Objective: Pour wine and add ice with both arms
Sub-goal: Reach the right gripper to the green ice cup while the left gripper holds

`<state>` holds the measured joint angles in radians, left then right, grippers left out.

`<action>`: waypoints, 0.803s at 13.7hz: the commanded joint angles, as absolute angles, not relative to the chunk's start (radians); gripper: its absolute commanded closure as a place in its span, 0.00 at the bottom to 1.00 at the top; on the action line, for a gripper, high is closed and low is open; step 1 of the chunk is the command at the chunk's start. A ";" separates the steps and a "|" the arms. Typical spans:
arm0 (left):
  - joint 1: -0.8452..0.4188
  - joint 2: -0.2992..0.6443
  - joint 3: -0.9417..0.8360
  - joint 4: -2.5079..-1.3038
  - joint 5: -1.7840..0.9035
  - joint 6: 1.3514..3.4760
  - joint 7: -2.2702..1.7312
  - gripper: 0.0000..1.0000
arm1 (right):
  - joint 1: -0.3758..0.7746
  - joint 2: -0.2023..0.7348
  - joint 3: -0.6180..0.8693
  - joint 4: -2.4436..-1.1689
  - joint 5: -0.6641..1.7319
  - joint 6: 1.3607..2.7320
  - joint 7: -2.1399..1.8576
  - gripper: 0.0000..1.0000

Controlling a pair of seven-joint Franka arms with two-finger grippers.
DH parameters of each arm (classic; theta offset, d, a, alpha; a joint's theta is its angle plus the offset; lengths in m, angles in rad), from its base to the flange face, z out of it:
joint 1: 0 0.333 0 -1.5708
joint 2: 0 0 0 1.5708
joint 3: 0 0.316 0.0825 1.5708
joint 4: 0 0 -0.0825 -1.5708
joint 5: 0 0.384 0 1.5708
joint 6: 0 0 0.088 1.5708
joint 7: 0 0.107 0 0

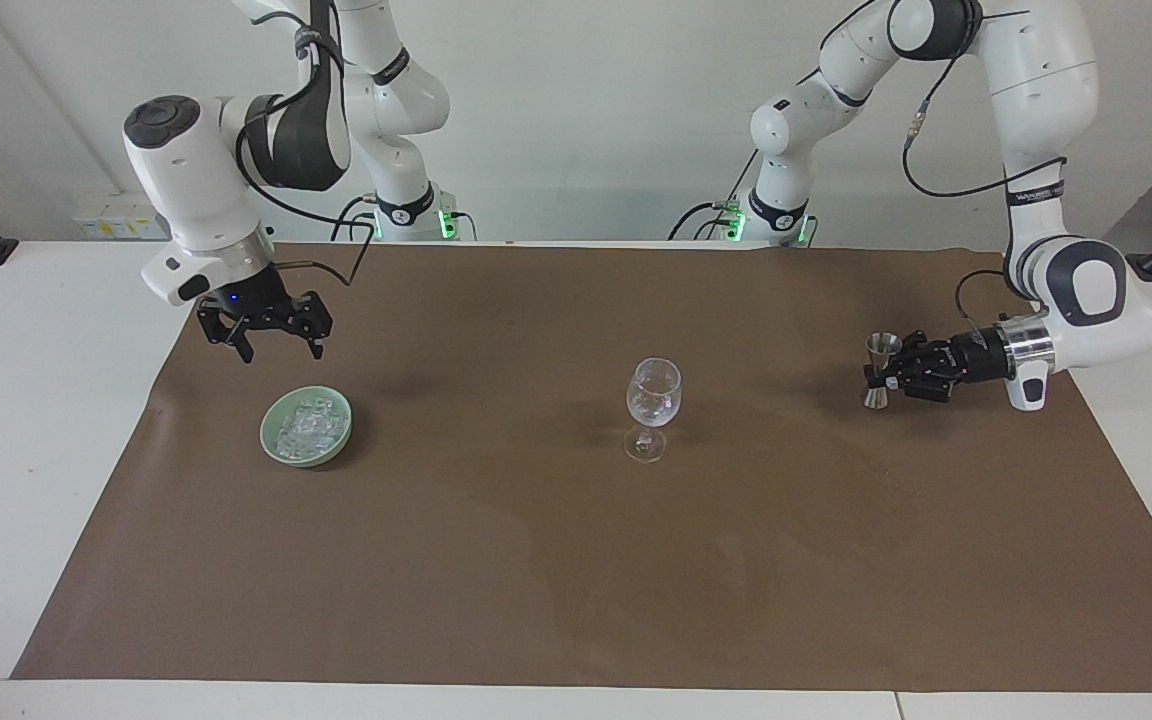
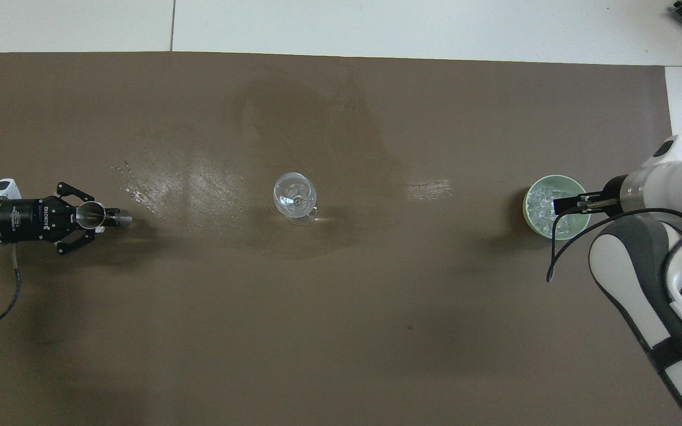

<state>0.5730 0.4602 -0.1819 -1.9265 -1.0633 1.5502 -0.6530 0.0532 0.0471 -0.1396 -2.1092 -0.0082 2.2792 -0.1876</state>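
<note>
My right claw (image 1: pixel 276 340) hangs spread open, empty, over the pale green bowl (image 1: pixel 269 442) of clear ice cubes (image 1: pixel 308 425). My left claw (image 1: pixel 886 375) grips the small steel jigger (image 1: pixel 878 370) upright. The clear stemmed wine glass (image 1: pixel 652 405) mid-table looks unfilled, so I judge both steps remain. "ROBOTIQ" legible on my left claw.

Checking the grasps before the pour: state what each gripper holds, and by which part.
The left gripper holds the metal jigger by its narrow waist. The right gripper, open over the green bowl of ice, holds nothing.
</note>
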 commanded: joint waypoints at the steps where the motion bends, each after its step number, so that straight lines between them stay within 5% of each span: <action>1: 0.594 0.474 -0.181 -1.944 -1.091 1.545 -0.690 1.00 | 0.041 0.092 -0.135 -2.123 -0.021 2.350 -0.209 0.00; 3: 0.607 0.488 -0.181 -1.948 -1.091 1.551 -0.690 1.00 | 0.041 0.126 -0.135 -2.123 -0.021 2.394 -0.209 0.01; 8: 0.604 0.512 -0.183 -1.957 -1.091 1.600 -0.689 1.00 | 0.041 0.158 -0.135 -2.132 -0.023 2.433 -0.209 0.27; 11: 0.604 0.518 -0.183 -1.963 -1.089 1.627 -0.690 1.00 | 0.041 0.167 -0.135 -2.146 -0.021 2.451 -0.207 0.31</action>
<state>0.5980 0.5213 -0.1757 -1.9452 -1.0689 1.5983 -0.6778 0.0532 0.1639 -0.1396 -2.1260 -0.0102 2.4183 -0.1878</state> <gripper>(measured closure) 0.784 0.278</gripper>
